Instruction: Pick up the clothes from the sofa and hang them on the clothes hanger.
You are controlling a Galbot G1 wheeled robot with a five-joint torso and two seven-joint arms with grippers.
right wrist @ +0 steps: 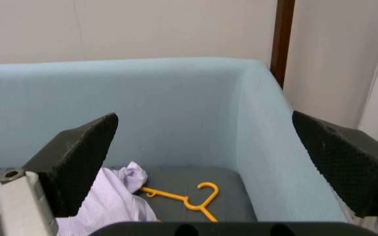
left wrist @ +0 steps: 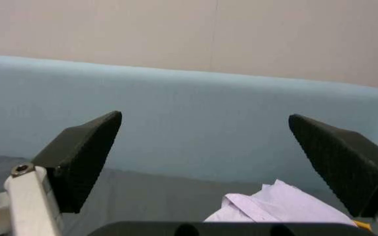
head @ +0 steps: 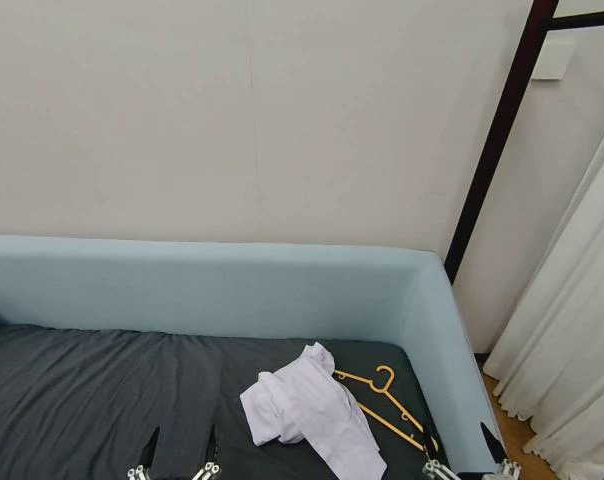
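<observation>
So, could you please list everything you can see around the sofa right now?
sofa: one, light blue, against the wall
seat cushion: one, dark grey, on the sofa
shirt: one, pale lilac-white, crumpled on the cushion's right part
hanger: one, orange, flat on the cushion between the shirt and the sofa's right arm
post: one, dark brown, right of the sofa
curtain: one, white, far right
left claw: one, black, open, left of the shirt
right claw: one, black, open, near the hanger
</observation>
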